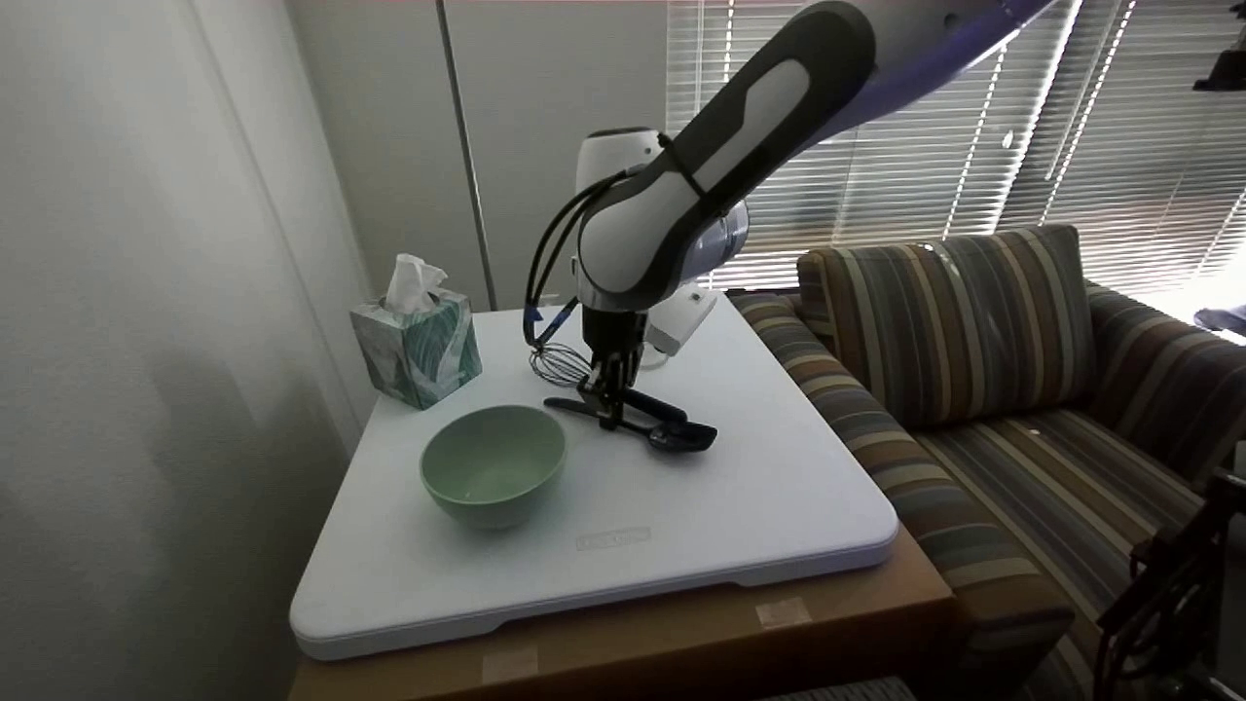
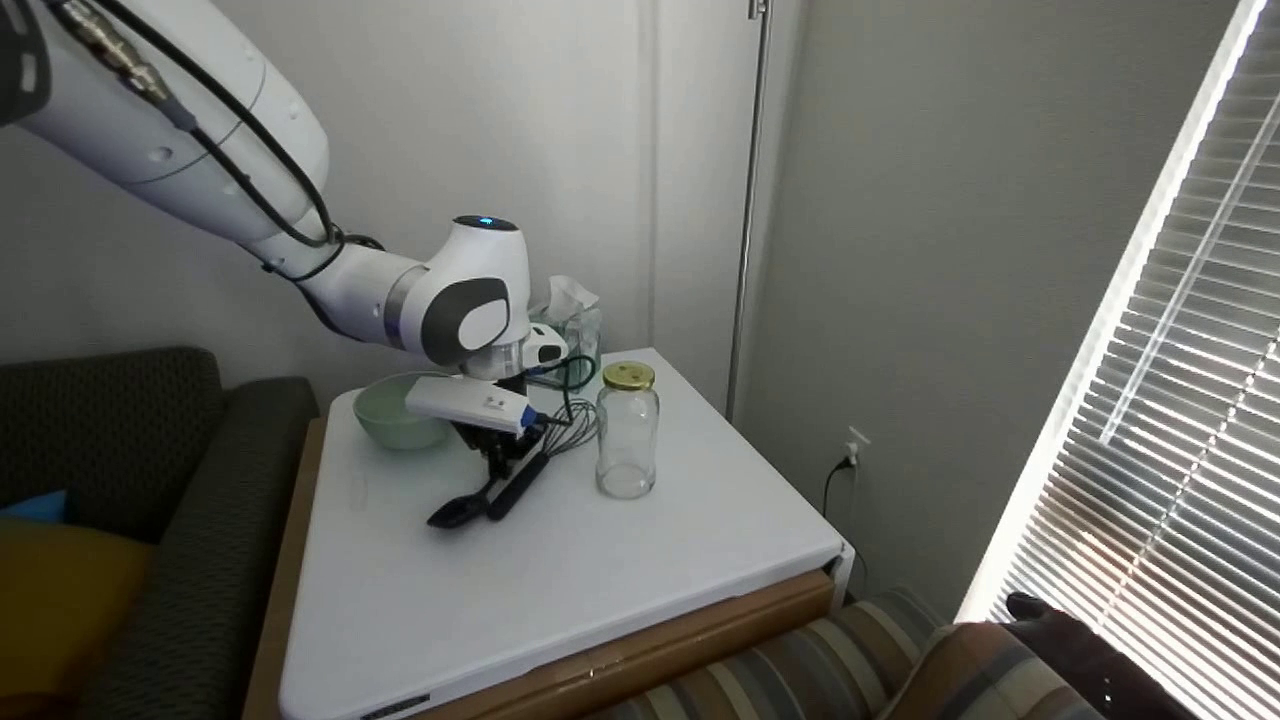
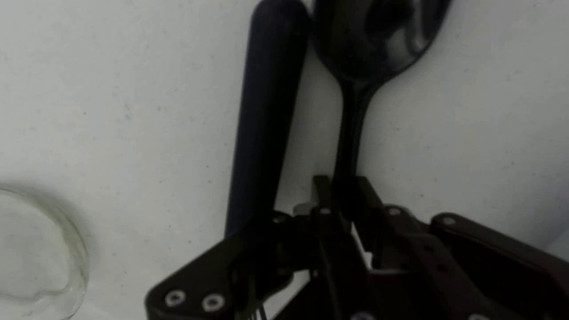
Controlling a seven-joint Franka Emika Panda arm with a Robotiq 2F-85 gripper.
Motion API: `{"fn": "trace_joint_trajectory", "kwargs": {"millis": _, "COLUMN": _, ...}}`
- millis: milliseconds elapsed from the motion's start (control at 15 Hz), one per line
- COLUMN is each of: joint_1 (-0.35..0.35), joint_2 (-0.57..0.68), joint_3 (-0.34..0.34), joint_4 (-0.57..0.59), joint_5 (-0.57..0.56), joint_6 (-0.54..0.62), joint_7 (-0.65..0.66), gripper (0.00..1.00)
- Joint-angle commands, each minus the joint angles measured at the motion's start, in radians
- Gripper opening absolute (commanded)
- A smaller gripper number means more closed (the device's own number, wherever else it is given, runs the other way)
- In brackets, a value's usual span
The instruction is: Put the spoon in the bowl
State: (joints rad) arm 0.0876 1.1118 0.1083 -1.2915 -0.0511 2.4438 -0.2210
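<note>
Well inside tabletop edges (image 1: 827,560), the end effector (image 3: 343,186) pinches the spoon (image 3: 353,106).

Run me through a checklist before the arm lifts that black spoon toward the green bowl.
1. Spoon between the fingers of the end effector: ok, at its handle.
2. Firm grip: cannot tell; too dark at the contact.
3. Whisk out of the way: not ok; its handle lies close beside the spoon.
4. Glass jar upright and apart from the spoon: ok.
5. Bowl upright and uncovered: ok.
</note>
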Motion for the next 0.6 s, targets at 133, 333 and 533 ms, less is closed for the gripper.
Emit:
{"fn": "trace_joint_trajectory", "kwargs": {"millis": 133, "joint_1": -0.025, "joint_2": 0.008, "joint_3": 0.039, "joint_4": 0.008, "joint_5": 0.017, "joint_6": -0.012, "joint_7": -0.032, "gripper": 0.04}}
{"fn": "trace_joint_trajectory", "kwargs": {"millis": 333, "joint_1": -0.013, "joint_2": -0.025, "joint_3": 0.052, "joint_4": -0.009, "joint_5": 0.008, "joint_6": 0.009, "joint_7": -0.041, "gripper": 0.04}}
{"fn": "trace_joint_trajectory", "kwargs": {"millis": 533, "joint_1": 0.015, "joint_2": -0.067, "joint_3": 0.052, "joint_4": -0.013, "joint_5": -0.022, "joint_6": 0.024, "joint_7": -0.062, "gripper": 0.04}}
